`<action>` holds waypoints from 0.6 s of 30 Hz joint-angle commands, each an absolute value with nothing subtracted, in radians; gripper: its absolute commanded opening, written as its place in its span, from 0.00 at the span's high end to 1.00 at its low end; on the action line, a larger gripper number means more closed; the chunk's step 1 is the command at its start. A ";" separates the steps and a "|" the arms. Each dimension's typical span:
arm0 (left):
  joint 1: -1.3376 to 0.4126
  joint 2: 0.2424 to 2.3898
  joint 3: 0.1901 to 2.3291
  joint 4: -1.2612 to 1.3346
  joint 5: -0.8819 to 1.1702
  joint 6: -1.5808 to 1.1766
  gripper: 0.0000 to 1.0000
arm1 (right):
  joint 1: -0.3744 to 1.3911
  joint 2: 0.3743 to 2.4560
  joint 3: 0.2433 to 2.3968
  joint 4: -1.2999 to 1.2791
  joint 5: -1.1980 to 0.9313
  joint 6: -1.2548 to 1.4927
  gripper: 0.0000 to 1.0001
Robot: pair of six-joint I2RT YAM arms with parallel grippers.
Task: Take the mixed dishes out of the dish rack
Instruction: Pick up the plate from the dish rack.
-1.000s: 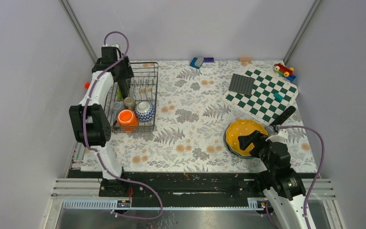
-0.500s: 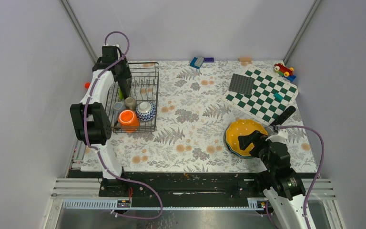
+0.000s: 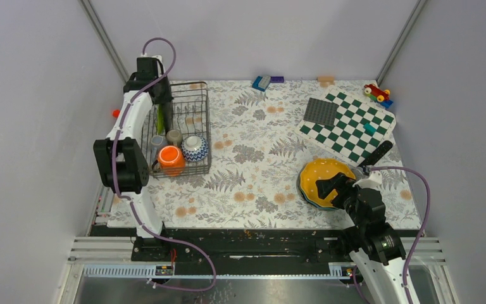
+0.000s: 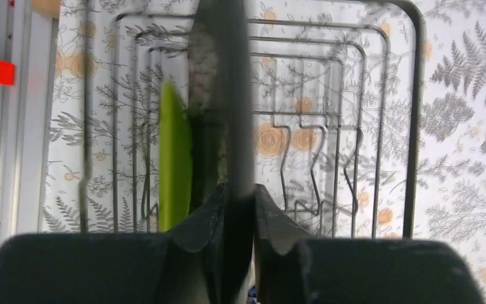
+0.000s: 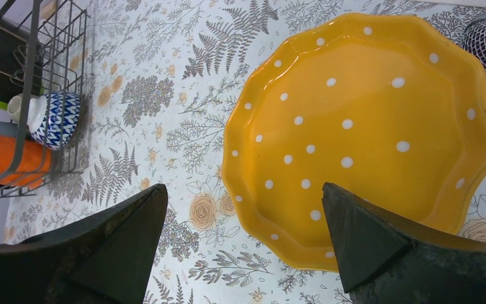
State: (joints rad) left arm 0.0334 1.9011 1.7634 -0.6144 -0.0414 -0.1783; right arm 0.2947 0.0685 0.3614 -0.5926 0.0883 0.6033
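Dish rack (image 3: 207,126): dark wire, far-left of table, close by the wall. Black plate (image 4: 228,95) stands on edge beside lime-green plate (image 4: 174,158); left gripper (image 4: 237,202) clenched on its rim. Orange mug (image 3: 169,158) and patterned bowl (image 3: 192,148) at near end. Floral cloth (image 3: 253,171) runs wide to yellow dotted plate (image 5: 367,126); right gripper (image 5: 245,190) spread above it.

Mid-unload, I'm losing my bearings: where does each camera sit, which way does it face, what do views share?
Top: fixed above and behind, looking down on the table; left arm and right arm show.
Left wrist: looks down into the rack; left gripper pinches a black plate beside a green plate.
Right wrist: looks down at the yellow plate, framed by the open right gripper.
Shared: rack in all three; yellow plate in top and right wrist.
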 commanded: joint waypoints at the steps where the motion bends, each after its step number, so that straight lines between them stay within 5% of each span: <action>1: 0.014 1.817 1.823 -0.613 -0.096 -0.119 0.91 | 0.295 0.078 0.368 -0.569 0.100 0.599 0.01; 3: 0.015 1.824 1.829 -0.621 -0.086 -0.114 1.00 | 0.294 0.078 0.368 -0.568 0.101 0.599 0.00; 18: 0.015 1.803 1.867 -0.640 -0.011 -0.131 1.00 | 0.295 0.075 0.368 -0.570 0.103 0.598 0.00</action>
